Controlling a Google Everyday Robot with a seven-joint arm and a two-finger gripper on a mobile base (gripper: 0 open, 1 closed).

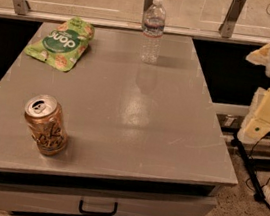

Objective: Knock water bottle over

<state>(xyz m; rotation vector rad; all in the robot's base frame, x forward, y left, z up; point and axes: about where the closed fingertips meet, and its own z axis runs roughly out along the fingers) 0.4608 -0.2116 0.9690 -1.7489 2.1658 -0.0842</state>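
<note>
Water bottle point(153, 29) stands upright on table point(122, 123); tool point(261, 118) beyond its right edge.

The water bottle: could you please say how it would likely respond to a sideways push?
Tall, narrow and upright, the water bottle probably tips readily. It looks clear, maybe light, so it might slide first. The gripper hangs right of the table.

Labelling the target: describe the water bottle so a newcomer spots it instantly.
On the grey table, gripper off its right side, look along the far edge. The water bottle stands there: clear, white-capped, unlike the green snack bag and copper can.
</note>
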